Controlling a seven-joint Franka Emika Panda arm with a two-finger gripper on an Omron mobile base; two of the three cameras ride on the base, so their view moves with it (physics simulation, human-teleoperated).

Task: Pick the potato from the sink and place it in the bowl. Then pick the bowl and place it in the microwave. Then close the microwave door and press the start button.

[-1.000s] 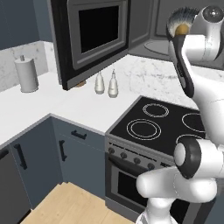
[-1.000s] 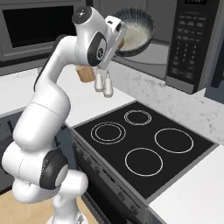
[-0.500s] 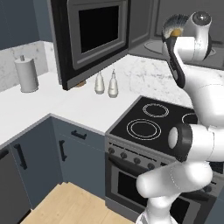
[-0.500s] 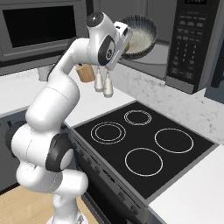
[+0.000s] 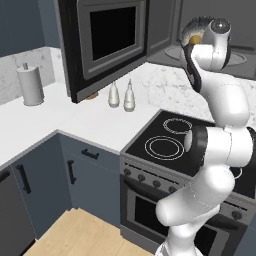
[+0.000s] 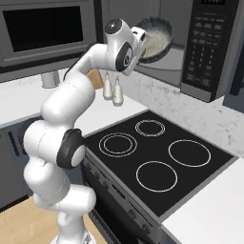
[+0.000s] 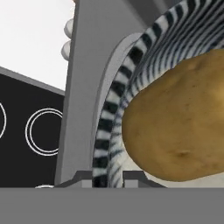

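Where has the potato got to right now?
The potato lies inside the bowl, which the gripper holds by its rim at the open microwave, above the stove.

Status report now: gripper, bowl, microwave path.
Gripper shut on bowl rim, potato inside. Bowl raised at the open microwave cavity. Microwave door swung wide, nothing blocking.

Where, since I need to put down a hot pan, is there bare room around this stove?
The white counter in front of the paper towel roll and the two shakers is bare, as is the stove. Crowded: the microwave mouth, where the gripper holds the bowl with the potato.
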